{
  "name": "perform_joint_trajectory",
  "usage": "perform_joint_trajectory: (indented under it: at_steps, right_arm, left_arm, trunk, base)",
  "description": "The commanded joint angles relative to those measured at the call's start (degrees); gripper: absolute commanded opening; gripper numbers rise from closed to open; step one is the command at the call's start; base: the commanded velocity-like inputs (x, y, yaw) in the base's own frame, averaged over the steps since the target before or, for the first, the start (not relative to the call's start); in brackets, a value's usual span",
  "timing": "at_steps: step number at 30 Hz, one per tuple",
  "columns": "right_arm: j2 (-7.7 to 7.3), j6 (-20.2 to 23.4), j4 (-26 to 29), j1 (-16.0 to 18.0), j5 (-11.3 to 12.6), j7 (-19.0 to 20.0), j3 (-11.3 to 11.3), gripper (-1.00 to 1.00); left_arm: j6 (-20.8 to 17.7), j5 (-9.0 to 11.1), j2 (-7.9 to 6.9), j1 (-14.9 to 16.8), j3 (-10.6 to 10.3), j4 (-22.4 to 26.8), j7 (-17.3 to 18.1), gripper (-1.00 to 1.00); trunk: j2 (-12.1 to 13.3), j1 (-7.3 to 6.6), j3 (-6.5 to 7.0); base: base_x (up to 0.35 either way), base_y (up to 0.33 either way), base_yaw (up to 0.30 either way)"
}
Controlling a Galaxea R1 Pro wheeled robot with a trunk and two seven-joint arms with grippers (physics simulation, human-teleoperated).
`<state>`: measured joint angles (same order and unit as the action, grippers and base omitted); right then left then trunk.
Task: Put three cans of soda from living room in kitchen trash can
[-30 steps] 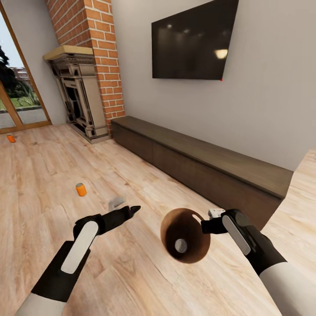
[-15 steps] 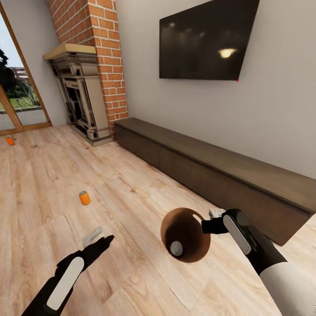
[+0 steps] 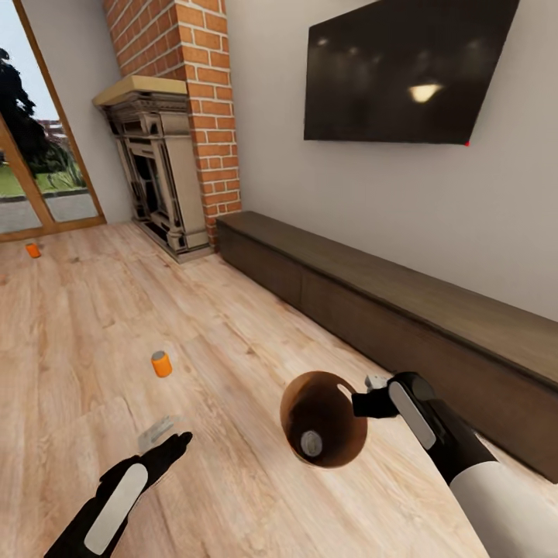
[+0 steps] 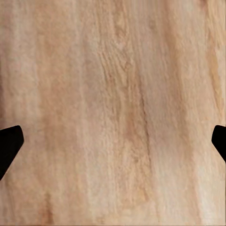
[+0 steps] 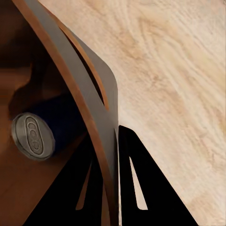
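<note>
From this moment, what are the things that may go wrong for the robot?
1. The right gripper holds the trash can only by its thin rim, pinched between the fingers; it may slip or tilt, and the blue soda can inside could roll out.
2. The left gripper is open and empty, aimed at bare floor; the nearer orange soda can stands ahead, and a careless reach may knock it over.

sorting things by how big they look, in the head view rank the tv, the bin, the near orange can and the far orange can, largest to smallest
1. TV
2. Bin, held at its rim by the right hand
3. Near orange can
4. Far orange can

The far can's smaller look may be only distance; both may be the same size.
</note>
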<state>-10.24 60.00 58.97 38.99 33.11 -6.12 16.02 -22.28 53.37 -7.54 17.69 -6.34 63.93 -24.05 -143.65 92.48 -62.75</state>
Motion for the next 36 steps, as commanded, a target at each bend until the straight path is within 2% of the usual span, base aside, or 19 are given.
perform_joint_trajectory:
  at_steps: [1,2,4,8,9,10,14,19,32,33,36]
  right_arm:
    - [-0.02,0.00,0.08,0.02,2.41,0.32,-0.03,-1.00]
    - [-0.09,0.00,0.21,-0.01,2.79,0.32,-0.03,-1.00]
    - [-0.19,0.00,0.39,-0.09,3.45,0.32,-0.03,-1.00]
    - [-0.27,0.00,1.25,-0.32,4.09,0.32,-0.05,-1.00]
    - [-0.28,0.00,2.27,-0.44,4.14,0.32,-0.07,-1.00]
    - [-0.35,0.00,4.73,-0.61,4.19,0.32,-0.09,-1.00]
    - [-0.51,0.00,7.47,-0.64,4.27,0.30,-0.16,-1.00]
    - [-0.64,0.00,8.98,-0.74,4.40,0.31,-0.19,-1.00]
    - [-0.71,0.00,10.06,-0.84,4.42,0.23,-0.13,-1.00]
    - [-0.82,0.00,10.20,-0.84,4.42,0.23,-0.13,-1.00]
    - [-2.65,0.00,12.13,-1.02,4.71,0.30,0.05,-1.00]
  left_arm:
    - [-0.16,0.10,0.01,0.12,-0.02,-0.07,-1.71,1.00]
    - [-1.09,0.28,0.12,0.36,-0.04,0.03,-5.56,1.00]
    - [-3.85,0.46,0.46,0.75,-0.06,0.59,-10.86,1.00]
    - [-9.79,1.25,1.13,2.27,-0.07,2.37,-15.85,1.00]
    - [-11.48,2.03,1.13,3.95,-0.08,2.22,-16.38,1.00]
    - [-14.15,2.94,1.18,6.97,-0.12,0.76,-16.94,1.00]
    - [-15.70,3.45,1.38,9.54,-0.39,-1.85,-17.29,1.00]
    - [-13.24,3.62,0.98,8.70,-0.33,1.23,-17.22,1.00]
    - [-12.64,3.50,0.34,8.68,-0.06,0.45,-17.50,1.00]
    - [-12.60,3.50,0.34,8.70,-0.06,0.16,-17.49,1.00]
    - [-12.34,3.50,0.29,8.87,-0.10,-1.73,-17.38,1.00]
  trunk:
    - [0.00,-0.01,0.03]
    - [0.00,-0.01,0.05]
    - [0.00,-0.01,0.09]
    - [0.00,-0.01,0.14]
    - [0.00,-0.01,0.14]
    - [0.00,-0.01,0.14]
    - [0.00,-0.01,0.14]
    - [0.00,-0.01,0.15]
    - [0.00,-0.01,0.15]
    - [0.00,-0.01,0.15]
    - [0.00,-0.01,0.15]
  base:
    - [0.340,0.100,0.265]
    - [0.341,0.098,0.275]
    - [0.341,0.097,0.281]
    - [0.342,0.096,0.289]
    - [0.342,0.095,0.238]
    - [0.342,0.096,0.122]
    - [0.342,0.101,0.053]
    - [0.342,0.115,0.009]
    - [0.342,0.126,0.000]
    - [0.342,0.139,0.000]
    - [0.342,0.139,0.000]
